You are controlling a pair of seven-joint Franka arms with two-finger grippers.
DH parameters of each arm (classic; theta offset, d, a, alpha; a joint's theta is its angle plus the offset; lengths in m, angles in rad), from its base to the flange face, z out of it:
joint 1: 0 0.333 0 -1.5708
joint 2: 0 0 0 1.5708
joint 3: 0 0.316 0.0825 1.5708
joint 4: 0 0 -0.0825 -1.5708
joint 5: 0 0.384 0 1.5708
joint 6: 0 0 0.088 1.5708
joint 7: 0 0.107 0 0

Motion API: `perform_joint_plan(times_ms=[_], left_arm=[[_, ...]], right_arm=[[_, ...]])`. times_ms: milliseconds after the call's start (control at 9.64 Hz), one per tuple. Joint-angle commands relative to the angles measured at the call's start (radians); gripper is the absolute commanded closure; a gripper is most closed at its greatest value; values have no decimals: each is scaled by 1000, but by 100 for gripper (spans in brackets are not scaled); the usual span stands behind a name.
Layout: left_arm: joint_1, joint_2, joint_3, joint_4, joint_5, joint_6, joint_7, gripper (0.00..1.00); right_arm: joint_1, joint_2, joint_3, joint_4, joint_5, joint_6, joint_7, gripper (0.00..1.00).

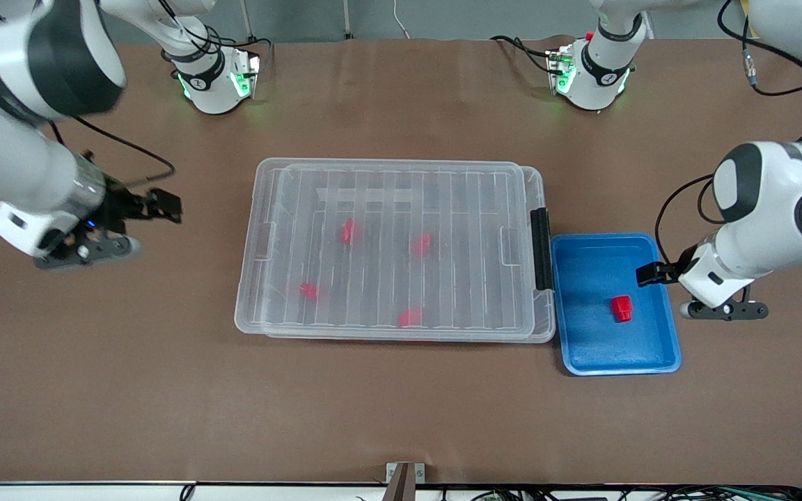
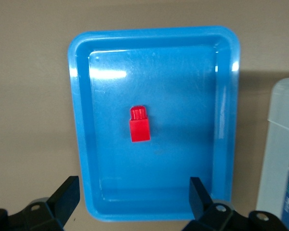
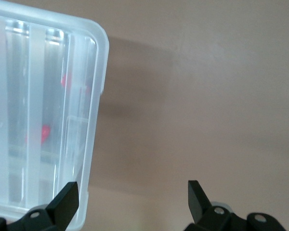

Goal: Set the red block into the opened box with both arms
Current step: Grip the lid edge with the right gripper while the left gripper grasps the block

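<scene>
Sitting in the middle of the brown surface (image 1: pixel 95 390), the box (image 1: pixel 394 250) is the thing I place everything else by. Its ribbed translucent lid (image 1: pixel 401 209) lies shut across the top, and the black handle (image 1: pixel 539 249) is on the short end toward the left arm's end of the surface. Through the lid I can make out four blurred red blocks inside the box.

Just beside that handle end, a little nearer the front camera, lies a blue tray (image 1: pixel 660 250), its edge close against the box. The red block (image 1: pixel 622 308) lies in the tray, roughly in the middle of its floor, alone and touching none of the walls. In the left wrist view the block (image 2: pixel 139 124) shows its narrower stub at one end.

The left tool (image 1: pixel 651 273) hangs over the tray's edge on the side away from the box, its fingers (image 2: pixel 65 195) spread wide and holding nothing.

The right tool (image 1: pixel 157 206) hangs over the bare surface off the box's other short end, toward the right arm's end. Its fingers (image 3: pixel 197 195) are also spread wide and empty, with the box's corner (image 3: pixel 94 36) showing beside them.
</scene>
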Motion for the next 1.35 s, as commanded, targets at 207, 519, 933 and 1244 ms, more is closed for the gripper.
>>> perform_joint_plan(times_ms=[207,519,933,1244], left_arm=[[25,177,0,-15,18,166,-138,0],[24,262,0,-13,18,252,-162,0],[13,306,-2,-11,18,271,-185,32],[15,306,-3,-11,20,271,-185,96]], right_arm=[[23,54,51,-190,2,273,70,0],[35,91,62,-200,-3,320,69,0],[20,108,60,-244,-18,383,61,0],[3,108,60,-247,-53,375,55,0]])
